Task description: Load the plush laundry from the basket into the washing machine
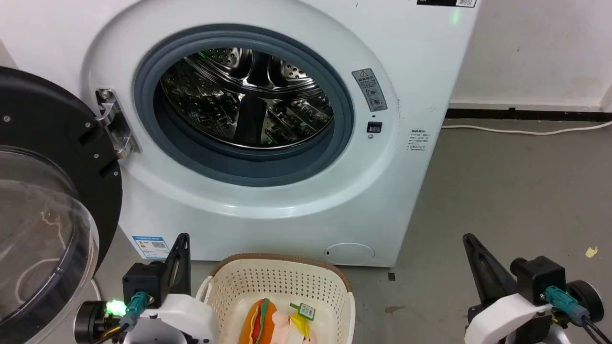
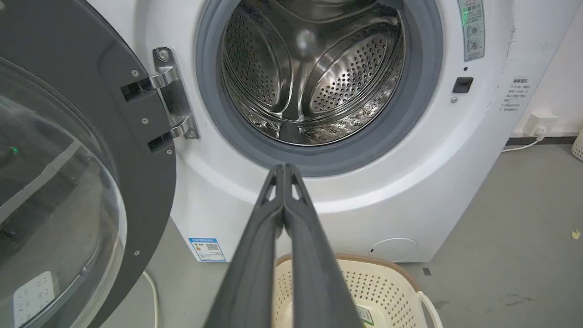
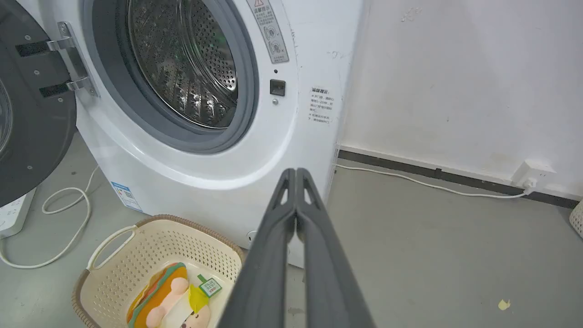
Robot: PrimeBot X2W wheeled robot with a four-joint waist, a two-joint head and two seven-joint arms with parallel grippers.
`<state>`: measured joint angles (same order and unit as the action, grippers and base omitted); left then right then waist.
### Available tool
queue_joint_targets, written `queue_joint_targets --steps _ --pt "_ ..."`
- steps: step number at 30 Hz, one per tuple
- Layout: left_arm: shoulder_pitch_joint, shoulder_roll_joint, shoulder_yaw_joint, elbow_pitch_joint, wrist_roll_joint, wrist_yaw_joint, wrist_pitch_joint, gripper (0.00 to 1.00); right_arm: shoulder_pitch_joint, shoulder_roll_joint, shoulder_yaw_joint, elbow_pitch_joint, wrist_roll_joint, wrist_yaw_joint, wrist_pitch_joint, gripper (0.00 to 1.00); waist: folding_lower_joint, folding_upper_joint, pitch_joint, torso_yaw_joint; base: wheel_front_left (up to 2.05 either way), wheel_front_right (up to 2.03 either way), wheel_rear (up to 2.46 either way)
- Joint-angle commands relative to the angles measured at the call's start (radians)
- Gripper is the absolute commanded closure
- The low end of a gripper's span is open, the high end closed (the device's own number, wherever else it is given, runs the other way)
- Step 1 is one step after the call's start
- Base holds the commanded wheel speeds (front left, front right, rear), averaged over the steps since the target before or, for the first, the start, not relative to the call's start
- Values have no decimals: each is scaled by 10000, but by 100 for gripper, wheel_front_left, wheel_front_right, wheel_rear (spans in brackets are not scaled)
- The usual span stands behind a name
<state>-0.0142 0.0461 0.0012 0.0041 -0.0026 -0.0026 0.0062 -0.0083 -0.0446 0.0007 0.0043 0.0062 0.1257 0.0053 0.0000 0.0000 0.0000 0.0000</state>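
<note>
Nearest the lens, my left gripper (image 2: 284, 166) and my right gripper (image 3: 296, 171): on each, the two long dark fingers lie pressed together along their length, with nothing between them, tips raised toward the washer. Beyond them, the washing machine (image 1: 287, 229): a white front-loader whose grey gasket (image 1: 148, 114) rings a shiny steel drum (image 1: 248, 95). At my left, the door (image 1: 48, 119): black-framed with a clear dome window, swung open on its hinge. Below the opening, the basket (image 1: 267, 282): cream, perforated and brown-rimmed, standing on the grey floor (image 1: 502, 191) just before the machine's foot, between my two grippers in the head view. Inside it, the plush laundry (image 1: 267, 325): it lies on the basket's bottom, an orange hot-dog shape with red and green stripes beside a peach doll and yellow cloth. At the bundle's edge nearer the machine, the hang tag (image 1: 306, 311): green and white.
</note>
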Motion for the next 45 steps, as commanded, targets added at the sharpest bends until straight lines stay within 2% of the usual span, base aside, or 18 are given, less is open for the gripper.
queue_joint_targets --steps 1,32,33,45 --pt "142 41 -12 -41 26 26 -62 100 83 -56 -7 -43 -62 50 -53 100 0 0 0 0 0 0 0" --pt "142 41 -12 -41 26 26 -62 100 83 -56 -7 -43 -62 50 -53 100 0 0 0 0 0 0 0" --pt "0 0 -2 0 0 0 0 0 0 0 0 0 0 0 0 0 0 0 0 0 0 0 0" --pt "-50 -8 -242 131 -78 50 -146 0 74 0 -178 -28 165 -13 -149 0 0 0 84 -43 0 0 0"
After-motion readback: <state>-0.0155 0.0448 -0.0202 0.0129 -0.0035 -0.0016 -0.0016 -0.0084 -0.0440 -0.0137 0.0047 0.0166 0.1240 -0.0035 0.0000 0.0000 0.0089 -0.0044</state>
